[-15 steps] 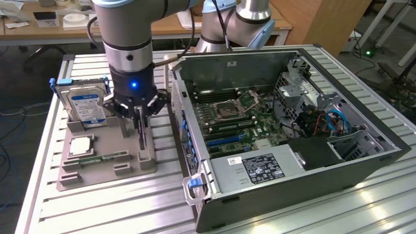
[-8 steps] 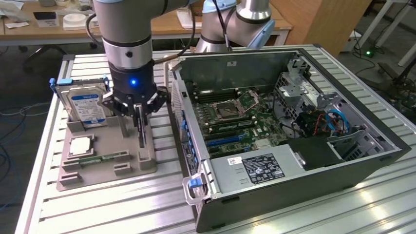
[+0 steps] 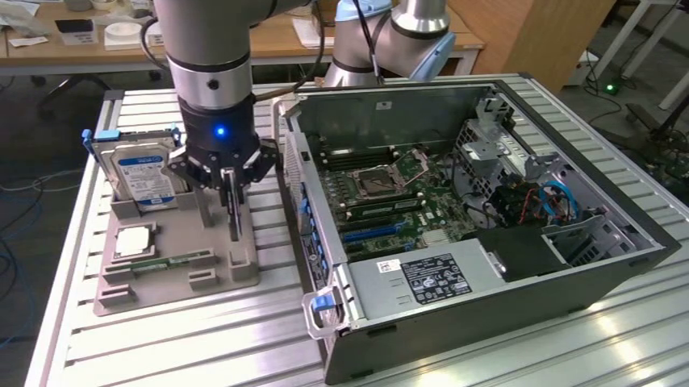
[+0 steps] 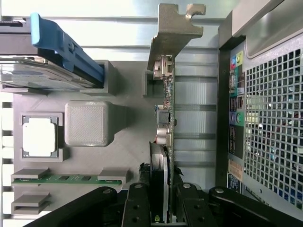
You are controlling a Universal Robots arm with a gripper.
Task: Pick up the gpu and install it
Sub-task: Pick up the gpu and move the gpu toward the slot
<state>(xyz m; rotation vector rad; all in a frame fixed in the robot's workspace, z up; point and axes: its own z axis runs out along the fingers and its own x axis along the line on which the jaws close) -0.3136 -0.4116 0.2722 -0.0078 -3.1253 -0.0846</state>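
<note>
Grey matte plastic forms the moulded holder (image 3: 161,282), a blocky tray of pockets and slots lying on the ribbed aluminium tabletop (image 3: 215,339). At the exterior view's left end of it, a silver hard drive (image 3: 145,177) with a blue label stands upright in a blue plastic carrier (image 3: 102,137). Just below it in that view, a square processor chip (image 3: 134,240) with a pale metal lid lies flat in its own pocket. A narrow green memory stick (image 3: 173,262) lies in a long slot beside it.

Further toward the exterior view's right, the black gripper (image 3: 229,189) comes straight down over the holder's edge nearest the computer. Its fingers (image 4: 137,205) are clenched on the gpu (image 3: 234,222), one on each flat face. The thin dark card hangs on edge with its lower end clear of the holder's slot. In the wrist view it appears edge-on, studded with small components, and a bent silvery sheet-metal bracket (image 4: 173,33) caps the end away from the fingers.

On the exterior view's right lies the open computer case (image 3: 485,314), dark steel with a perforated rear panel. Inside it are a green motherboard (image 3: 377,201) and a boxy power supply (image 3: 431,278) with a label.
</note>
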